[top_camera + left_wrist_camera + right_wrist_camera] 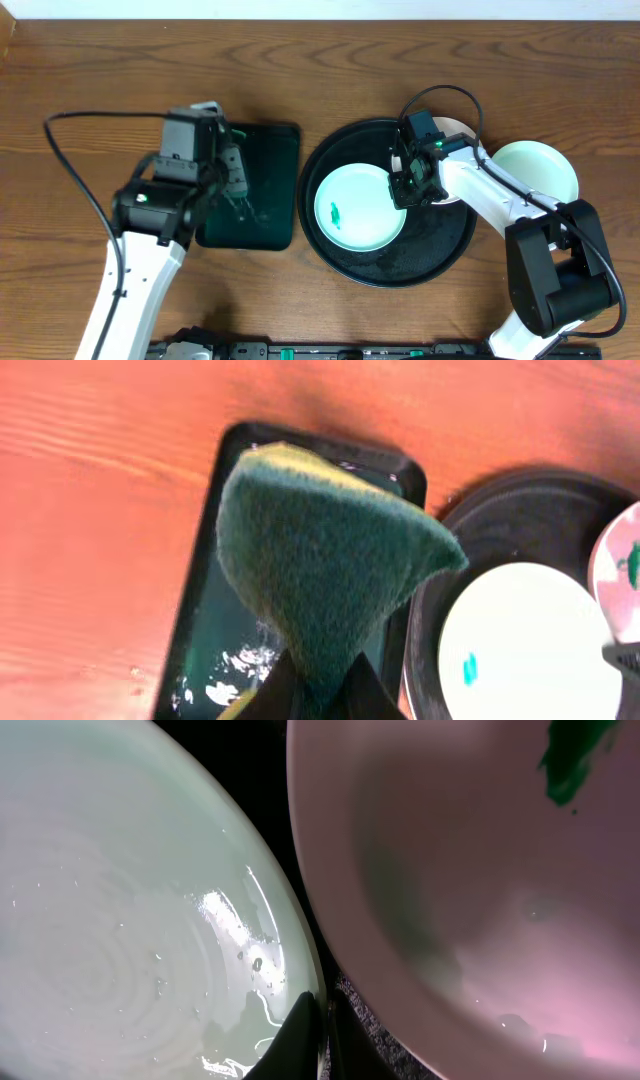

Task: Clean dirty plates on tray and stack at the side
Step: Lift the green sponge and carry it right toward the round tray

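Grained wooden table (100, 60), glossy black tray (440, 255), smooth shiny plates (360, 205), coarse fibrous sponge (320, 560), wet green tray (272, 150)

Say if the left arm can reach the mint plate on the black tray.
Probably yes: the left gripper, holding a sponge, hangs beside the black tray; the right gripper crowds only the mint plate's far rim.

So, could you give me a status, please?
Left jaws shut on sponge, over green tray. Right jaws shut, between mint plate and smeared pink plate, at black tray. Grip unclear.

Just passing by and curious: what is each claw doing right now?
Left gripper: closed on the sponge.
Right gripper: closed at the rim of the mint-green plate; whether it grips cannot be told.
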You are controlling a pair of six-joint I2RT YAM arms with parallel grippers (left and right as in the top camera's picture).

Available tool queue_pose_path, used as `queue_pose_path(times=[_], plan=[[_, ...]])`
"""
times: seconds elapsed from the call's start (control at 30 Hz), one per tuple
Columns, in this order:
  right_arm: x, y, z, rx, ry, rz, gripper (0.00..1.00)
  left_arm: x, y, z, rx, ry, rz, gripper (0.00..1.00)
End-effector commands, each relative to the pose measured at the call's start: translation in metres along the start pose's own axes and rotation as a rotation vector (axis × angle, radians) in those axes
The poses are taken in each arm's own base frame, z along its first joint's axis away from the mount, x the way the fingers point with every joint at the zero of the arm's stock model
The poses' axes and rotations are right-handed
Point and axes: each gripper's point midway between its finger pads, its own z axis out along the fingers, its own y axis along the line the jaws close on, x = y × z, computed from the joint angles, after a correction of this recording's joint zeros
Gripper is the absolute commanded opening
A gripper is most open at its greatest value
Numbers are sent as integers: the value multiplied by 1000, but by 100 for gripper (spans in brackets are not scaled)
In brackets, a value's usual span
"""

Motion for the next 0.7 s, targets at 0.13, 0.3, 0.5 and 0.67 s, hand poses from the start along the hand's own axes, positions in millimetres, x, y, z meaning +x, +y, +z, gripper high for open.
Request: queue_pose_path(times=[0.13,0.3,0.5,0.67], plan=[[-3,-1,-1,12,-7,8,4,-37,-4,-32,-51,21,20,7],[-4,-1,-1,12,-9,7,3,-24,0,-14,-105,186,32,7],[-4,-1,-1,11,-10,7,2,-2,4,18,-154,339,12,7],[-4,-1,-1,11,-11,7,2,14,1,45,-183,425,7,7]])
